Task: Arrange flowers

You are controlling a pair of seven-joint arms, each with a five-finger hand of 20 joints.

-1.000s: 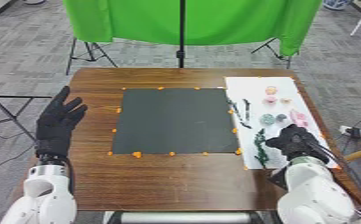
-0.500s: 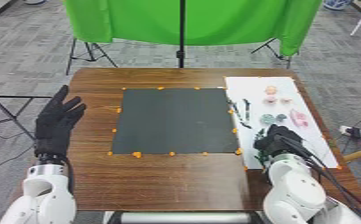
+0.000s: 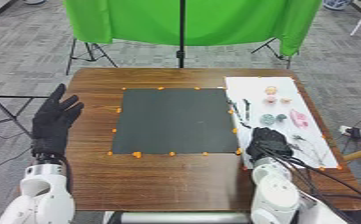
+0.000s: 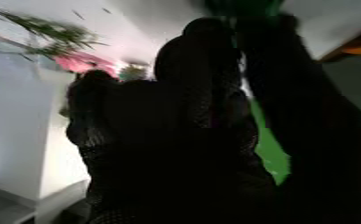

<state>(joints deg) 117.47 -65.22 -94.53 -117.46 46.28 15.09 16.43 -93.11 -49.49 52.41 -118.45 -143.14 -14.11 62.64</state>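
Right hand is positioned over the white paper, a green sprig being pinched between thumb and fingers

Head view: the camera looks from the robot's head forward and steeply down, set well back and high enough to take in the bench, both arms and the green cloth beyond. Right wrist view: the camera sits on the right arm's wrist, close behind the right hand, and faces along its glove. Both share that hand, the pink flower and part of the white sheet.
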